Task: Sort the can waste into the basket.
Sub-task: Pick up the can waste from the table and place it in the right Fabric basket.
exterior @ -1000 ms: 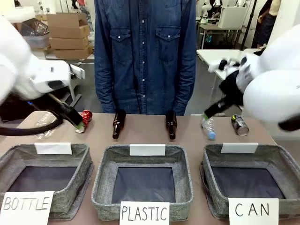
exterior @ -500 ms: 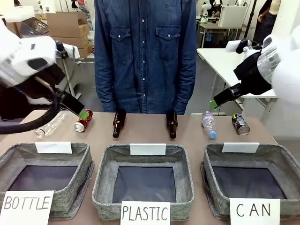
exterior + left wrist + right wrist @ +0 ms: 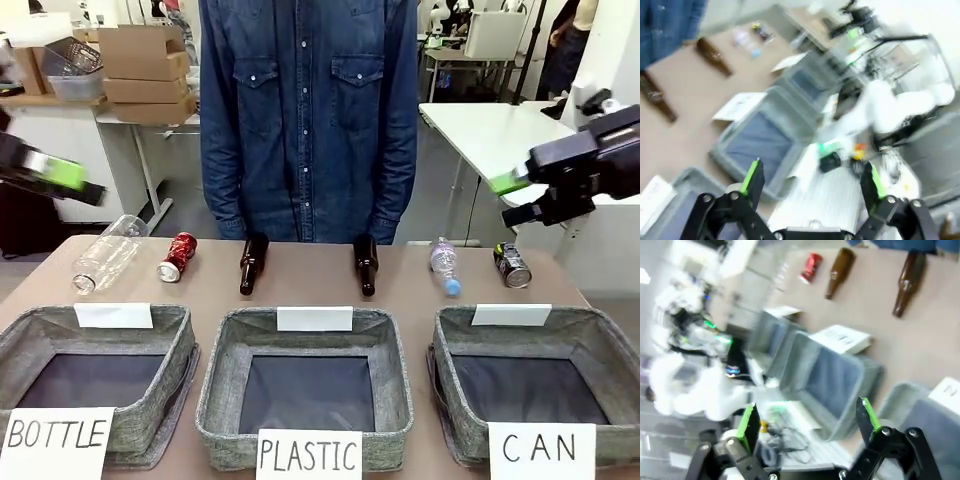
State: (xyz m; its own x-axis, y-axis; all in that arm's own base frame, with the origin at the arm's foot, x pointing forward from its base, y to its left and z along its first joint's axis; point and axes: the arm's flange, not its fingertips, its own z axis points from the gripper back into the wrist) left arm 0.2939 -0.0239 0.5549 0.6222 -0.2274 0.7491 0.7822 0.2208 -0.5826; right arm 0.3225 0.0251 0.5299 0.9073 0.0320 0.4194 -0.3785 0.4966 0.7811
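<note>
The desk (image 3: 320,285) runs the width of the scene, and a person (image 3: 308,120) in a denim shirt stands at its far edge, behind the middle.

Three grey woven baskets sit in a row along the near edge. The one signed BOTTLE (image 3: 172,350) is on the left, the one signed PLASTIC (image 3: 222,380) is in the middle, and the CAN basket (image 3: 455,345) is on the right. The CAN basket has a blank white tag (image 3: 511,315) on its far rim and a handwritten sign (image 3: 540,448) at its near side. I can see nothing lying inside any of the three.

Both arms are lifted off the desk, one at each side of the scene. The left claw (image 3: 812,177) hangs high at the far left with its fingers spread wide and nothing between them. The right claw (image 3: 806,419) is up at the far right, above the dark can, and it is released and empty too.

The waste lies in a line on the far part of the desk. A big clear bottle (image 3: 108,253) lies at the left. Two brown bottles (image 3: 253,264) (image 3: 366,265) lie in front of the person, and a small clear bottle (image 3: 445,266) lies to their right.

The cans are smallest. The red can (image 3: 177,257) lies tilted just right of the big clear bottle, just behind the BOTTLE basket — well apart from its own basket. The dark can (image 3: 512,267) lies just beyond the far rim of the CAN basket, near the small clear bottle.
</note>
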